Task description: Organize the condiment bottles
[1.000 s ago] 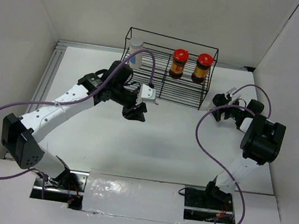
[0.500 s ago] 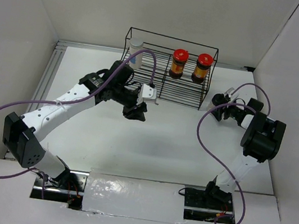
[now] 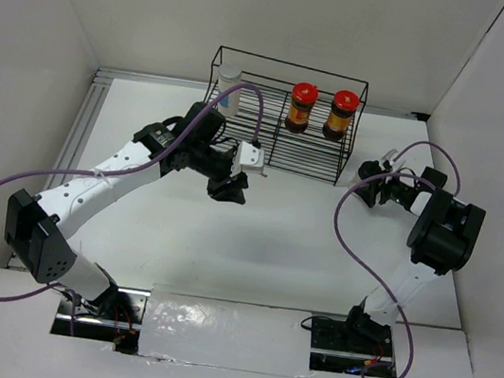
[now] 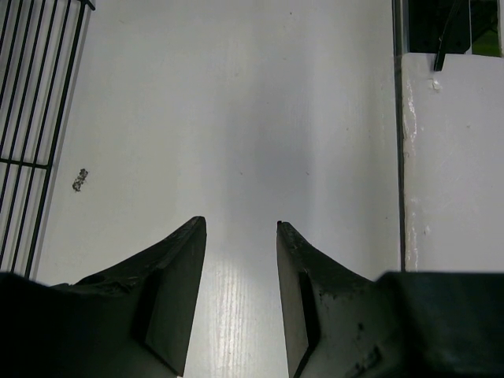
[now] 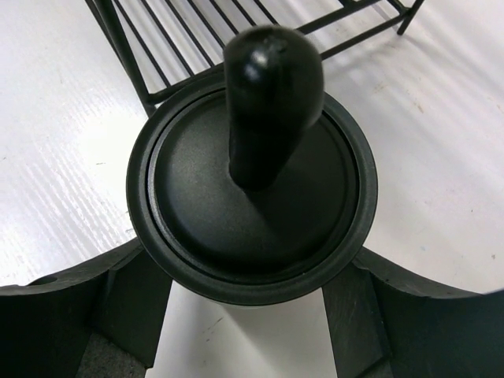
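Note:
A whitish bottle with a white cap and blue label (image 3: pixel 227 89) and two amber bottles with red caps (image 3: pixel 301 107) (image 3: pixel 341 114) stand in the black wire rack (image 3: pixel 271 159) at the back. The black-capped bottle (image 5: pixel 252 197) stands on the table just right of the rack; it also shows in the top view (image 3: pixel 368 168). My right gripper (image 5: pixel 246 272) has a finger on each side of it under the cap, shut on it. My left gripper (image 4: pixel 240 224) is open and empty, high over the table in front of the rack's left half (image 3: pixel 228 191).
The rack's wires show at the left edge of the left wrist view (image 4: pixel 31 94) and behind the bottle in the right wrist view (image 5: pixel 157 47). White walls close in the table on three sides. A metal rail (image 3: pixel 86 115) runs along the left edge.
The right arm's elbow has shifted a little to the right while its gripper stays at the black-capped bottle. The left arm has barely moved.

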Controlling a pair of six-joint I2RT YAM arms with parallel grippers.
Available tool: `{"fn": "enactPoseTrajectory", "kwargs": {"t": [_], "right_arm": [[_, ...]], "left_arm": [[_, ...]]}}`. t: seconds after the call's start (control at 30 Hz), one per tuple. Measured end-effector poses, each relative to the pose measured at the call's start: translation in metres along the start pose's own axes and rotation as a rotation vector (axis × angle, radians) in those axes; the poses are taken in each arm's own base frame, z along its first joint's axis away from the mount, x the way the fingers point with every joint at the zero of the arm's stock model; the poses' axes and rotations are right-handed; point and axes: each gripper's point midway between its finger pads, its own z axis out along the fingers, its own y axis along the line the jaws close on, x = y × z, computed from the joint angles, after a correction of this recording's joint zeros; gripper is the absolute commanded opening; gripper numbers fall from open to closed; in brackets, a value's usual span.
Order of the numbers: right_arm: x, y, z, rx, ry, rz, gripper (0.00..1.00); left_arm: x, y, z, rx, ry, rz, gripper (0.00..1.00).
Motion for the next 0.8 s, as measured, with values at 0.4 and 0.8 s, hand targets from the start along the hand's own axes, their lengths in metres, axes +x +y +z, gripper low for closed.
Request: {"fn": "enactPoseTrajectory", "kwargs": {"t": [0.4, 0.8], "right_arm": [[-0.032, -0.003, -0.044, 0.033, -0.015, 0.017, 0.46], [-0.106, 0.025, -0.07, -0.074, -0.091, -0.052, 0.39]], "left_arm": [[-0.013, -0.003, 0.001, 0.028, -0.059, 0.018, 0.55], [-0.075, -0.005, 0.001, 0.098, -0.312, 0.075, 0.8]]}}
